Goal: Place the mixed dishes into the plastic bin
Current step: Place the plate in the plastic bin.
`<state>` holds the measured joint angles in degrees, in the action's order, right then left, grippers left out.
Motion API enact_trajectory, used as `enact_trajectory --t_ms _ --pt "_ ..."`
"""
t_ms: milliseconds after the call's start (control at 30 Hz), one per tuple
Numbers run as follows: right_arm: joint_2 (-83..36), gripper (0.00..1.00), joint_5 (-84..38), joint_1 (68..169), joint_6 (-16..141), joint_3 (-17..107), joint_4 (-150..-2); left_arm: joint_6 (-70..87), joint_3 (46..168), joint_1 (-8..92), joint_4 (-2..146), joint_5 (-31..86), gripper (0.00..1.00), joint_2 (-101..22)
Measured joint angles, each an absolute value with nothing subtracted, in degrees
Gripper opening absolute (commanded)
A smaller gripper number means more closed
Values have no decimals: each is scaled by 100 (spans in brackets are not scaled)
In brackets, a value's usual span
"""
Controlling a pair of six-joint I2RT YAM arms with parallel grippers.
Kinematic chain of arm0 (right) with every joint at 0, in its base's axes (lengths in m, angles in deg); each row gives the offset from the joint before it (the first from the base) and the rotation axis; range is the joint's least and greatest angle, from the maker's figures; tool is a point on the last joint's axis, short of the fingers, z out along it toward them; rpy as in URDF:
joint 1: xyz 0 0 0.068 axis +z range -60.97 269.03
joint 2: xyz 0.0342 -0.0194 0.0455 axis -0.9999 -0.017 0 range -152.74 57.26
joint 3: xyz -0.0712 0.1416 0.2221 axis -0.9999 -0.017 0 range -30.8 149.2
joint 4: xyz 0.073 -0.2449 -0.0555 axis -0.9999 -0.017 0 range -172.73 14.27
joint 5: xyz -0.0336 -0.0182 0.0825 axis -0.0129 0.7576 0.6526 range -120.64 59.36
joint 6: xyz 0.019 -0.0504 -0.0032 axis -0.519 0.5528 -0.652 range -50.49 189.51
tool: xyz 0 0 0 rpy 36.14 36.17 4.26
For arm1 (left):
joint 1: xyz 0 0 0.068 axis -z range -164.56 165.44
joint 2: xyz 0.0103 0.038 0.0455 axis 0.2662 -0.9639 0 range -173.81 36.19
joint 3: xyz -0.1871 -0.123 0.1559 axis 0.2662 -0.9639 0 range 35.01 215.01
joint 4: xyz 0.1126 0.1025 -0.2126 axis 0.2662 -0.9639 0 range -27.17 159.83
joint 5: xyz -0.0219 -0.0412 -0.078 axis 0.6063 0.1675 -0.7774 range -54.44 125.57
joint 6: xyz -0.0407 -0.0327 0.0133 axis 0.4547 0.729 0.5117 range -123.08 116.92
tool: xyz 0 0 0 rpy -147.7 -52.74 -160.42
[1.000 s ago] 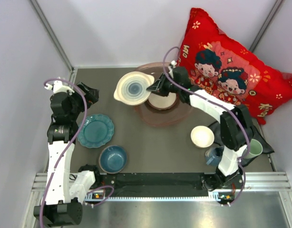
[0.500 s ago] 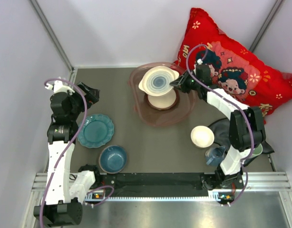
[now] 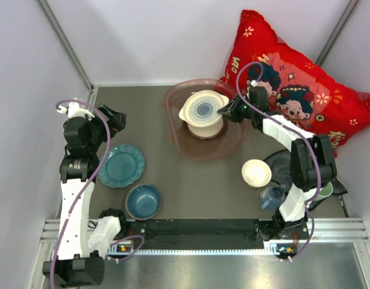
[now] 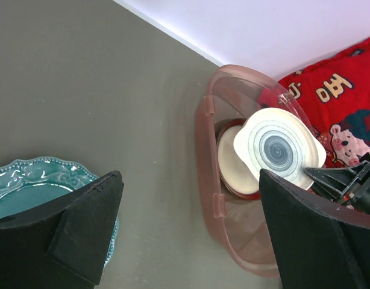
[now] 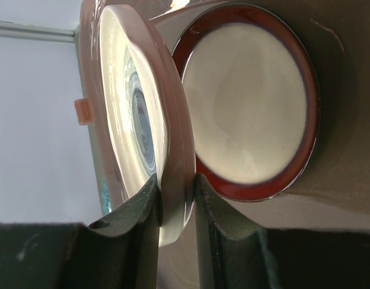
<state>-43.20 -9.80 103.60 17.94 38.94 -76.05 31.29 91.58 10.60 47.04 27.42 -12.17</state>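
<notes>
Grey tabletop [image 3: 191,180], upper-centre: R gripper [image 3: 226,111] pinching blue-ringed plate [image 3: 202,109] by its edge over plastic bin [image 3: 200,152], red-rimmed dish [image 5: 248,102] right below, so letting go from here could clack & chip both.

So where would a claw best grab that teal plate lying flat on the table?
Probably its scalloped rim. The teal plate lies flat and shallow, with nothing else to pinch, so the left claw, open just beyond it, could drop at a slant onto the far edge.
</notes>
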Motion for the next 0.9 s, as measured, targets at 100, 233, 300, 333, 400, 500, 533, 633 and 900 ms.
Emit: enact_trajectory --t_ms 100,233,300,333,400,500,533,633,900 --pt "-4373 0 -984 10360 1802 3894 -7531 3129 9158 1060 4702 2742 99 -1204" --pt "-4545 0 -988 10357 1807 3896 -7448 3129 9158 1060 4702 2742 99 -1180" --pt "-4698 0 -990 10357 1807 3905 -7417 3129 9156 1060 4700 2742 99 -1180" --pt "-4773 0 -997 10357 1809 3907 -7408 3129 9156 1060 4698 2742 99 -1180" --pt "-4915 0 -1019 10357 1813 3907 -7410 3129 9156 1060 4698 2742 99 -1180" --pt "-5085 0 -1045 10357 1835 3946 -7432 3129 9145 1060 4684 2742 99 -1165" --pt "-5135 0 -1054 10357 1848 3986 -7441 3129 9141 1060 4667 2742 99 -1154" --pt "-5253 0 -1084 10353 1850 4093 -7463 3127 9132 1060 4656 2745 99 -1143" --pt "-5328 0 -1093 10349 1855 4327 -7430 3127 9108 1060 4643 2745 99 -1145"
